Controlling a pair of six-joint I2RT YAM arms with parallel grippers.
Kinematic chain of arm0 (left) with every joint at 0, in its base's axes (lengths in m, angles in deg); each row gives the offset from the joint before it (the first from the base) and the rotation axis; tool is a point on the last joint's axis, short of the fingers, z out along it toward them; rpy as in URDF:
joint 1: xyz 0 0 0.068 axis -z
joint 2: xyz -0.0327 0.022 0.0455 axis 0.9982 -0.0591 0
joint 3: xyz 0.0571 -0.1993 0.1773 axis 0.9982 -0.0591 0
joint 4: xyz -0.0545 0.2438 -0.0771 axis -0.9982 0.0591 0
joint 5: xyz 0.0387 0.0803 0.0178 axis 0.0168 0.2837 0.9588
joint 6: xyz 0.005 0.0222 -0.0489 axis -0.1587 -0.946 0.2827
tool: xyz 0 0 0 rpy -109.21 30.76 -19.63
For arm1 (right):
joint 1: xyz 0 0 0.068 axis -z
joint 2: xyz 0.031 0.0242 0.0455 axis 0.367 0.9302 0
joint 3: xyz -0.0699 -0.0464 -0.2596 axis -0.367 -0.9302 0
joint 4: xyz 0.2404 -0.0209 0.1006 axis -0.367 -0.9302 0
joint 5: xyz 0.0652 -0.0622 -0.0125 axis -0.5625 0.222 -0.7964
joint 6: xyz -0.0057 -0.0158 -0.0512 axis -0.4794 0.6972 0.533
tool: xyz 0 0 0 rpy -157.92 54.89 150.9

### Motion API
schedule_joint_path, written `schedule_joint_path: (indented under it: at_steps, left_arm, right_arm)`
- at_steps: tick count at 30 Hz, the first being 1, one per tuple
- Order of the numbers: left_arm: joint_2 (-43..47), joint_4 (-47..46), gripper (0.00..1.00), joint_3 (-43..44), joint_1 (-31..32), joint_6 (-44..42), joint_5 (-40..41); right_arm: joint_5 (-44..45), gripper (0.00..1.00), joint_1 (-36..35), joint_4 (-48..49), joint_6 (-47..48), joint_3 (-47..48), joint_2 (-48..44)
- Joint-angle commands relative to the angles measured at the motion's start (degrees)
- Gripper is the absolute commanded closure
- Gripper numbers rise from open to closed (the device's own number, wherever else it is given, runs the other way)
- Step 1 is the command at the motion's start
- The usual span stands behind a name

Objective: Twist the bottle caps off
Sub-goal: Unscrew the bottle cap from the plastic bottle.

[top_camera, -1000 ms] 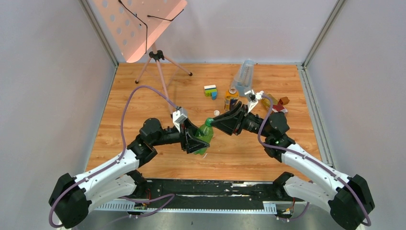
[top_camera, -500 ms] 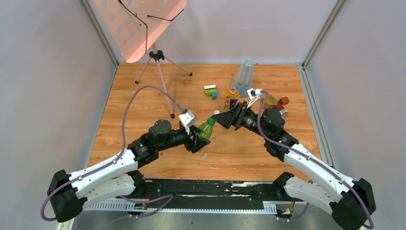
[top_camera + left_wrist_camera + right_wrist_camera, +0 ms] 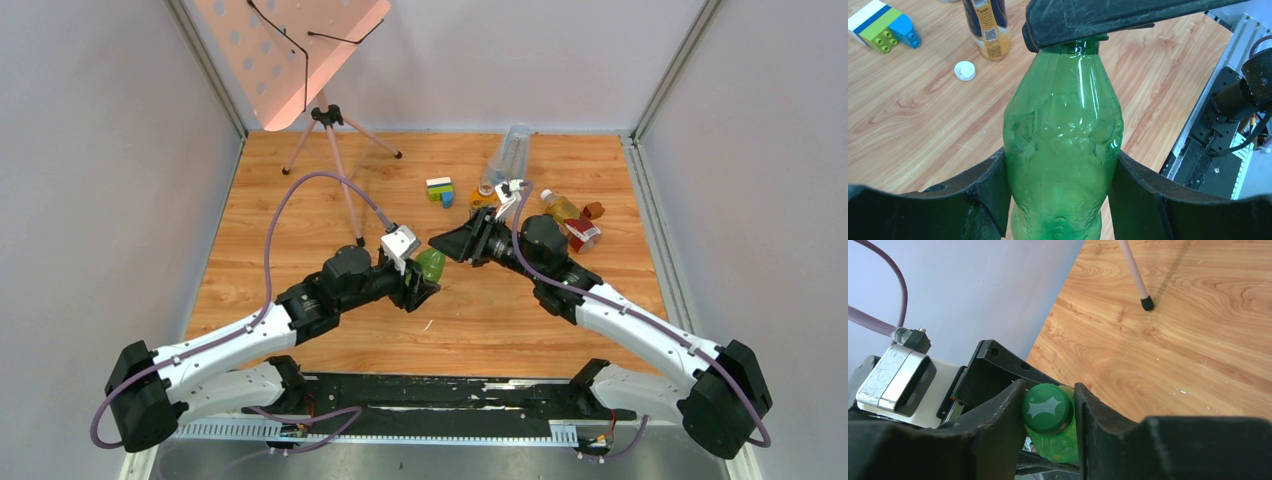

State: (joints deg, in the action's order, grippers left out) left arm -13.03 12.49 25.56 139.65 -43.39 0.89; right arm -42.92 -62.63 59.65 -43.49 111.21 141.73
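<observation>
Left gripper (image 3: pixel 420 283) clenched round green bottle (image 3: pixel 1063 115), mid-table (image 3: pixel 300 200), neck tilted toward right arm. Right gripper (image 3: pixel 447 245) pinches green cap (image 3: pixel 1047 409). Likely reason: body braced so cap can turn.

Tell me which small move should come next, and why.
Probably the right gripper should twist the green cap, since its jaws are shut on it, while the left gripper clamps the green bottle by its body; the cap sits on the neck.
</observation>
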Motion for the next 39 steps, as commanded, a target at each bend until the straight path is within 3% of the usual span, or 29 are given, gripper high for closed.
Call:
schedule_joint_path:
  at_steps: [1,3,6,8,11,16,18,21,23,28,34,39]
  left_arm:
    - [-0.32,-2.66,1.0,2.27,0.52,-0.93,1.06]
    - [-0.54,-2.93,1.0,2.25,0.57,-0.73,0.86]
    - [-1.0,-3.2,1.0,2.26,0.53,-0.53,0.24]
    - [-1.32,-3.41,1.0,2.23,0.51,-0.34,0.03]
    - [-1.5,-3.69,1.0,1.98,0.58,-0.22,-0.14]
    - [-1.92,-4.21,1.0,2.21,0.57,-0.04,-0.26]
    - [-2.3,-4.53,1.0,2.29,0.52,0.19,-0.34]
    - [-2.9,-5.23,1.0,2.4,0.56,0.77,-0.18]
    - [-3.22,-5.6,1.0,2.39,0.54,0.99,-0.09]
    - [-3.42,-5.76,1.0,2.31,0.53,1.23,-0.44]
    - [-2.57,-5.6,1.0,2.11,0.53,1.52,-0.11]
    - [-2.37,-7.54,1.0,1.38,0.47,2.25,-0.49]
  right_arm:
    - [3.39,0.66,-0.23,1.33,-0.15,2.0,-0.3]
    - [3.33,0.71,-0.21,1.89,0.15,1.67,-0.32]
    - [3.38,0.48,-0.26,1.38,0.24,1.63,-0.06]
    - [4.67,0.42,-0.22,0.81,0.01,1.44,-0.41]
    - [5.37,0.44,-0.21,1.68,0.05,0.9,-1.05]
    - [3.26,0.64,-0.27,1.94,0.28,1.3,-0.25]
    - [2.41,0.6,-0.29,2.3,-0.25,0.67,-0.06]
    - [2.21,0.47,-0.29,3.22,-0.88,-0.68,-0.51]
    - [2.74,0.45,-0.29,2.97,-0.84,-0.91,-0.73]
    - [3.3,0.62,-0.27,2.63,-0.53,-0.79,-0.7]
    - [3.71,1.0,-0.28,2.89,-0.04,-0.99,-0.85]
    - [0.51,1.0,-0.25,4.88,4.46,-1.54,-0.99]
